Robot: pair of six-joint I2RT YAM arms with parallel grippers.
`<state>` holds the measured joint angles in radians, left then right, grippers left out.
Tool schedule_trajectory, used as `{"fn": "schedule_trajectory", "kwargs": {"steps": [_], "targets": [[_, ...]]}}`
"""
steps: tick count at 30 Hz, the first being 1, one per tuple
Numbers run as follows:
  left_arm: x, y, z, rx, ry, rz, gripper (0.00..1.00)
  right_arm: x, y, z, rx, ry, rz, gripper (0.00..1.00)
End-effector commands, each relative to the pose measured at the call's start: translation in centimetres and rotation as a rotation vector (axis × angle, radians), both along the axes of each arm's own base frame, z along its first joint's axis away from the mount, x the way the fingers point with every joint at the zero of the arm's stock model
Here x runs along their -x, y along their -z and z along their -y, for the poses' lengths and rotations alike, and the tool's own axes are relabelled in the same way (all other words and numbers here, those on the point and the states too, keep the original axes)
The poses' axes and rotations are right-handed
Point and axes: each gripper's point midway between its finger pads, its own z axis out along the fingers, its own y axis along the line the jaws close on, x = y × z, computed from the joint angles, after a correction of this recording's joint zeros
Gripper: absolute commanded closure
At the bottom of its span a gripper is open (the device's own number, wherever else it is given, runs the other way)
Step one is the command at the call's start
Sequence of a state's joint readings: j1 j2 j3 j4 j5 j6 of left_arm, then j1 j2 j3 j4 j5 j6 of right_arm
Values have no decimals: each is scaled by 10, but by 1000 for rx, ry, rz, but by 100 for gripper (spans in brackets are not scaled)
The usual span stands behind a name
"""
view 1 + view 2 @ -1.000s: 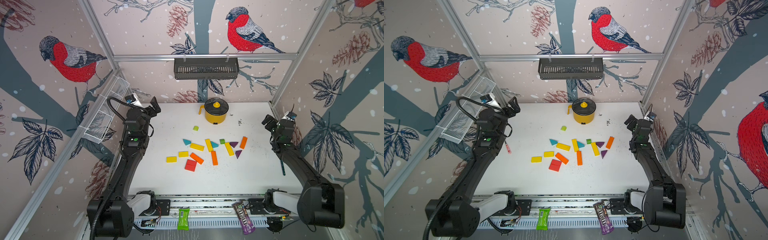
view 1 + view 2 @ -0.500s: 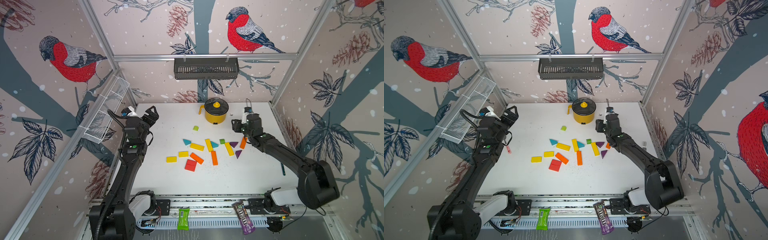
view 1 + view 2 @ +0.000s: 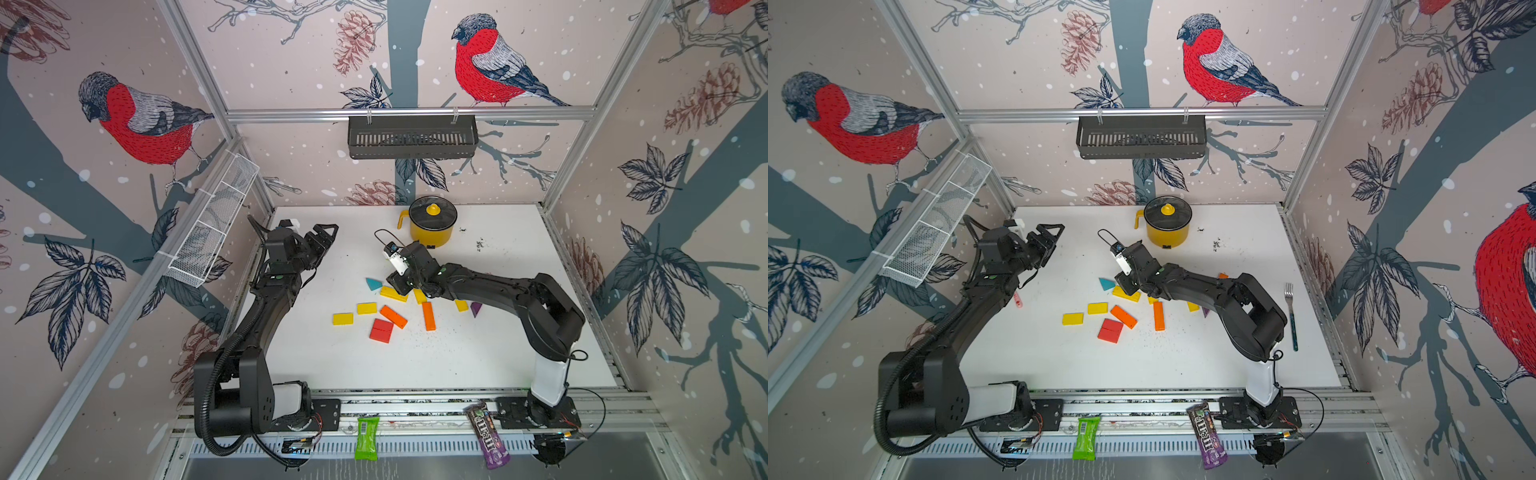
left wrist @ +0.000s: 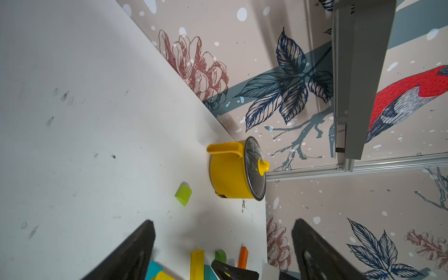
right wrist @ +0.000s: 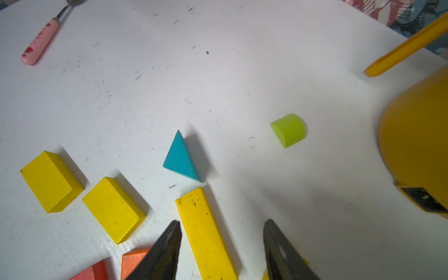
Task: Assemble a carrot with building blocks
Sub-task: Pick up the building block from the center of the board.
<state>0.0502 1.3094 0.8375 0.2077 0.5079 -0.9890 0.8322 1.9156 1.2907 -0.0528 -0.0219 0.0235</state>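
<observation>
The building blocks lie scattered mid-table: a teal triangle (image 3: 373, 284), a long yellow block (image 3: 392, 294), two short yellow blocks (image 3: 343, 318), two orange blocks (image 3: 393, 316), a red block (image 3: 381, 331) and a purple triangle (image 3: 476, 308). My right gripper (image 3: 401, 286) hovers low over them. In the right wrist view it (image 5: 222, 221) is open, its jaws either side of the long yellow block (image 5: 206, 232) without pressing it. A light green half-round block (image 5: 288, 130) lies beyond. My left gripper (image 3: 324, 237) is open and empty at the back left, away from the blocks.
A yellow lidded pot (image 3: 432, 226) stands at the back, close to the right wrist. A fork (image 3: 1291, 316) lies along the right edge, and a pink-handled utensil (image 3: 1017, 300) lies by the left arm. A wire basket (image 3: 212, 224) hangs on the left wall. Candy packs (image 3: 366, 432) sit on the front rail.
My right arm has swung from the right edge leftward across the blocks to the long yellow block. My left gripper has come down and forward a little, its jaws narrower.
</observation>
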Motion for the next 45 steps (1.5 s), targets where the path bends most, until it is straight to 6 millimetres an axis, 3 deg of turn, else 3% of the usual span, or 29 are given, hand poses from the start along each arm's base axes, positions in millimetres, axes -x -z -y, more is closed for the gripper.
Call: {"fn": "schedule_trajectory", "kwargs": {"steps": [1,7,14,21,27,29,40,45], "targets": [[-1,-11,9,60,47,35,11,10,16,-16,28,-93,-45,43],[0,-14,13,76,70,53,11,16,37,-50,64,-186,-73,52],[-1,-10,14,76,72,39,10,11,50,-67,81,-211,-72,53],[-2,-10,13,80,70,38,10,9,62,-73,107,-219,-78,62],[-2,-9,14,84,72,32,10,9,67,-72,126,-204,-68,49],[-2,-10,14,90,76,33,10,9,69,-72,135,-206,-62,49],[-2,-6,13,84,66,23,11,4,73,-76,161,-189,-27,61],[-2,-7,12,84,61,23,11,3,69,-80,132,-174,-26,74]]}}
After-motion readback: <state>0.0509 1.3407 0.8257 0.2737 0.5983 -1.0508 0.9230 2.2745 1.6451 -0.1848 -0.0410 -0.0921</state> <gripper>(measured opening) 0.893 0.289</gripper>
